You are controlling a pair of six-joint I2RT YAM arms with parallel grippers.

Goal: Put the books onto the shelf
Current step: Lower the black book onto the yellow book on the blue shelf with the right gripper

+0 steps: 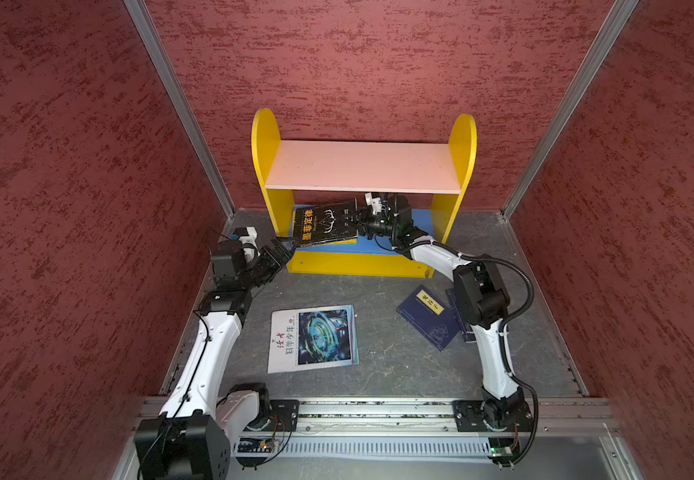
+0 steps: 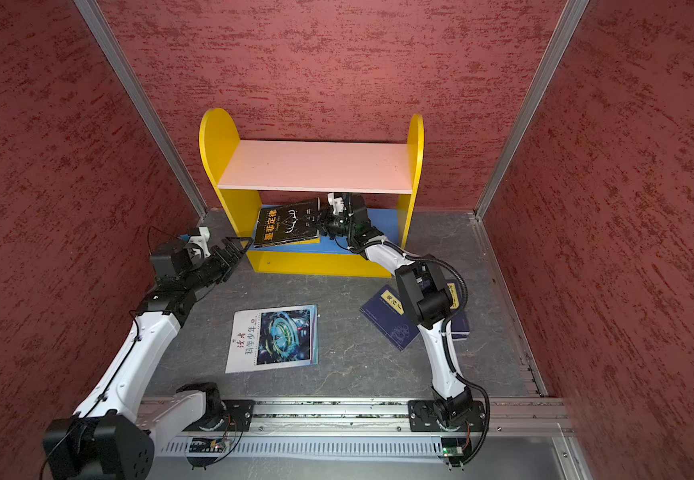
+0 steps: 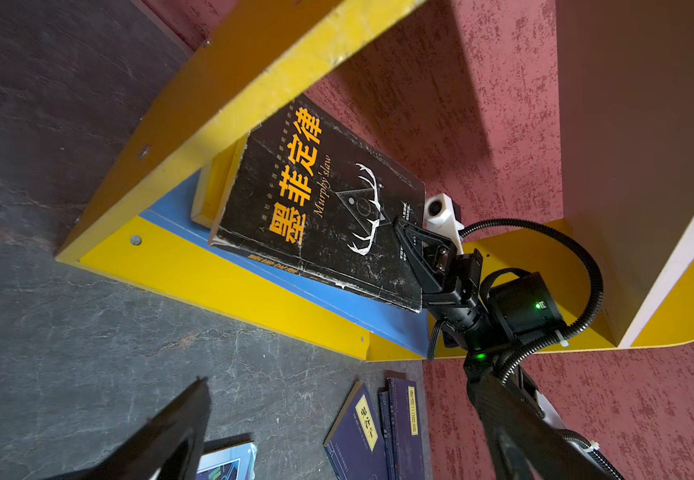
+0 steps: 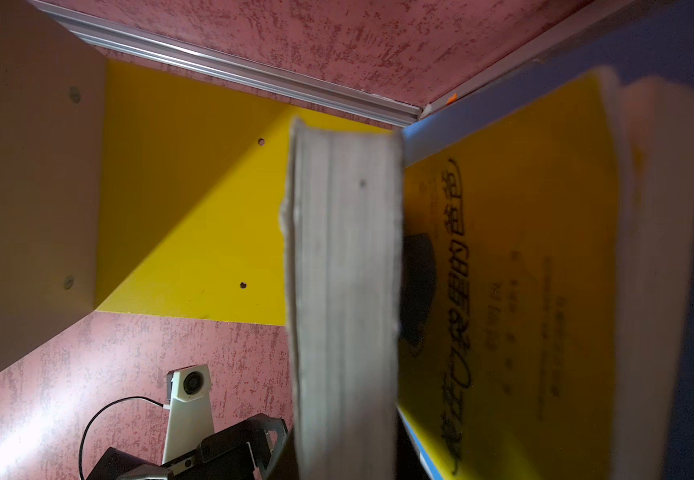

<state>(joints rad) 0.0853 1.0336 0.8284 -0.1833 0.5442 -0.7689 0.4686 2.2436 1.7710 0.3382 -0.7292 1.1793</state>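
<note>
The shelf [image 1: 362,166] stands against the back wall. On its blue lower board [image 3: 378,311] lies a yellow book [image 4: 511,270], and a black book [image 1: 324,222] with an orange title leans over it. My right gripper [image 1: 360,222] is under the pink board, shut on the black book's right edge, which is lifted. My left gripper [image 1: 285,245] is open and empty just outside the shelf's left front corner, near the black book's left end. On the floor lie a white magazine [image 1: 314,338] and two navy books [image 1: 430,318], one partly hidden by my right arm.
Red textured walls close in the back and both sides. A metal rail [image 1: 378,409] with the arm bases runs along the front. The floor [image 1: 378,299] is dark grey. My right arm's elbow [image 1: 480,297] hangs above the navy books.
</note>
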